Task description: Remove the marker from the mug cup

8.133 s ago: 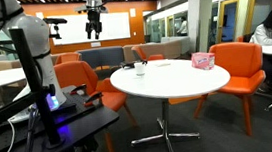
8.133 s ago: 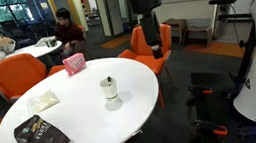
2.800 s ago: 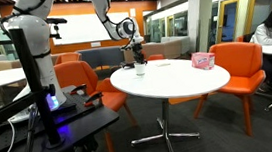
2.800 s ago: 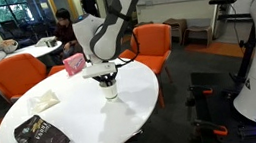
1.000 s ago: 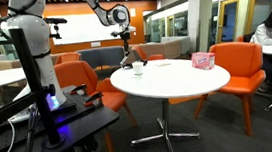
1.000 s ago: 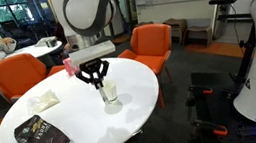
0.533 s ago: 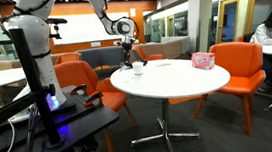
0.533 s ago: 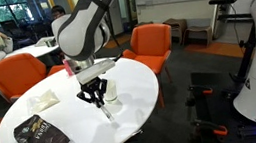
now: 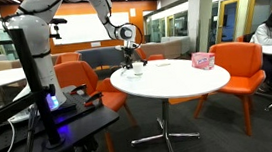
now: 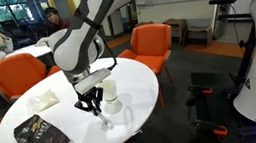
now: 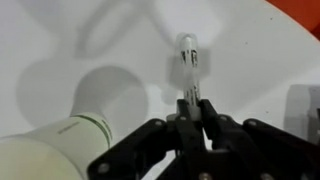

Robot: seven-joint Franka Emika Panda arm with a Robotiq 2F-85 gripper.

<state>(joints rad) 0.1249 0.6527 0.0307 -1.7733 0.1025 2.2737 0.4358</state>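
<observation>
In the wrist view my gripper (image 11: pixel 190 108) is shut on the marker (image 11: pixel 188 62), a slim stick that points away from the jaws over the white table top. The white mug cup (image 11: pixel 58 151) lies at the lower left of that view, apart from the marker. In an exterior view the gripper (image 10: pixel 92 103) hangs low over the round table beside the mug cup (image 10: pixel 112 91), and the marker (image 10: pixel 100 116) slants down from its jaws towards the table. In an exterior view the gripper (image 9: pixel 127 58) is just left of the mug cup (image 9: pixel 137 69).
On the white round table (image 10: pixel 133 71) lie a dark snack bag (image 10: pixel 42 140), a white napkin (image 10: pixel 43 99) and a pink patterned box (image 10: pixel 73 63) (image 9: pixel 204 60). Orange chairs (image 10: pixel 149 44) ring the table. People sit at a far table.
The gripper has carried the marker up out of the mug cup, then sideways and down beside it, towards the table's near edge. The mug cup stayed put.
</observation>
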